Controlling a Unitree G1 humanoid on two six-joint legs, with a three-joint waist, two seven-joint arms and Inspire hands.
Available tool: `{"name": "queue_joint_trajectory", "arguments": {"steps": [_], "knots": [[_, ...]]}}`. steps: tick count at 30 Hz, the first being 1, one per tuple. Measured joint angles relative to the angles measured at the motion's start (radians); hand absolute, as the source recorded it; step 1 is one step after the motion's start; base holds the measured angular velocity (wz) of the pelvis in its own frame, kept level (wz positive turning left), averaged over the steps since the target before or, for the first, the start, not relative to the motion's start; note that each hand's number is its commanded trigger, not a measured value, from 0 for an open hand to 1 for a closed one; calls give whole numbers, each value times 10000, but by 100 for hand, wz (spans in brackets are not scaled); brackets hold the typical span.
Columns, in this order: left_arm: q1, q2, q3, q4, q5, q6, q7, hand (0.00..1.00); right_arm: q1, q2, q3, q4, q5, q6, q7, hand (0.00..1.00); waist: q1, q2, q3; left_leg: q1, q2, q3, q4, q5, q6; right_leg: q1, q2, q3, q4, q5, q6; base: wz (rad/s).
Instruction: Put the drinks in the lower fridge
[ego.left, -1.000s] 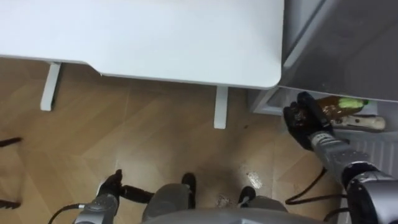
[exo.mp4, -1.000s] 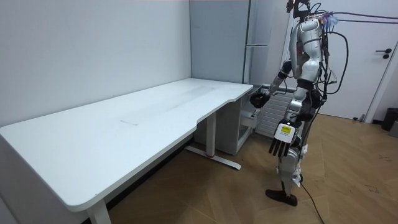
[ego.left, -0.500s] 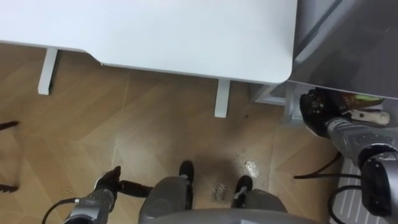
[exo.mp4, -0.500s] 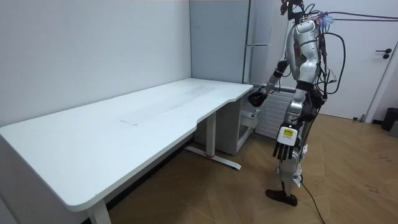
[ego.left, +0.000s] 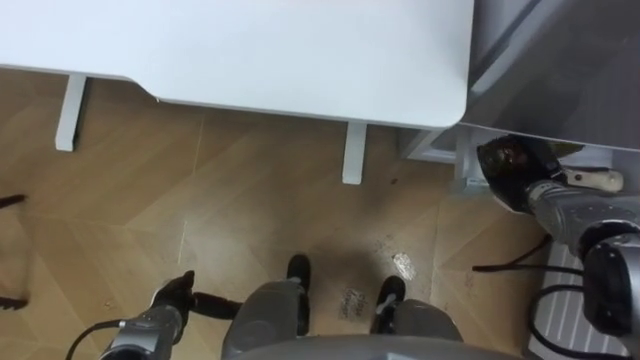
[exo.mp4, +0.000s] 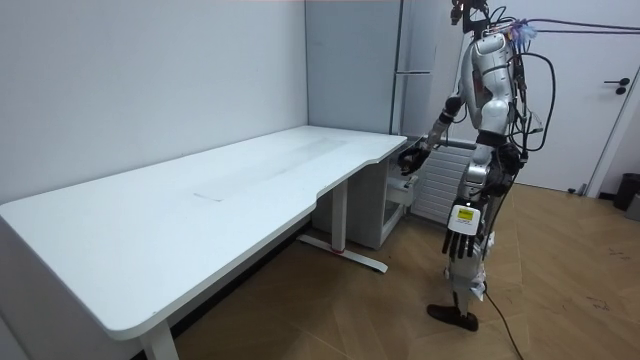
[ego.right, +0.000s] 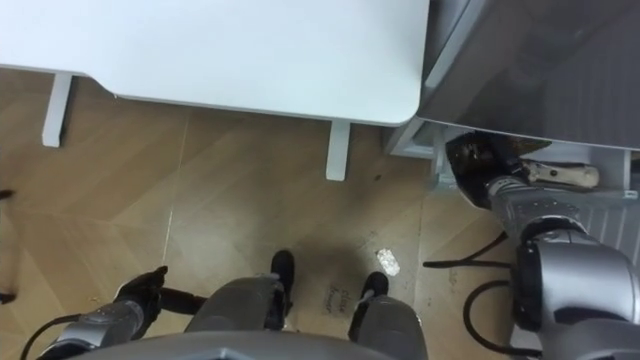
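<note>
R hand (ego.left: 512, 172) is at the mouth of the fridge (ego.left: 560, 60), lower compartment, w/ a brownish drink bottle (ego.left: 522, 152) right at its fingers, tucked under the fridge's edge. Can't tell if the fingers are clamped on it or loose. L hand (exo.mp4: 460, 235) hangs by the thigh, fingers straight, nothing in it. Risks, imo: if the bottle's let go before it sits on the shelf, it could roll out onto the wood floor (ego.left: 250, 220). It could also knock the pale object (ego.left: 592, 181) lying just beside it. Pulling the arm back may clip the nearby corner of the table (ego.left: 250, 50). Count: 1 drink visible, 1 pale object, 1 fridge, 1 table w/ 2 legs (ego.left: 352, 152) in the eye views.
</note>
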Motion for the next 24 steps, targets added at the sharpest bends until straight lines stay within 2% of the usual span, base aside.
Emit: {"name": "queue_joint_trajectory", "arguments": {"steps": [19,24], "knots": [[-12,97,-20,76,-2,-22,-157,0,-75,-17,-14,-4,7,-51,-11,0,4,29,-14,94,1,21,52,86,-1,55,-8,38,103,11,-17,0],[-11,98,-13,54,4,-24,-160,0,-74,-18,-14,-5,-3,-220,5,0,-4,144,-22,109,1,23,72,86,-1,92,-7,33,92,12,-17,0]]}}
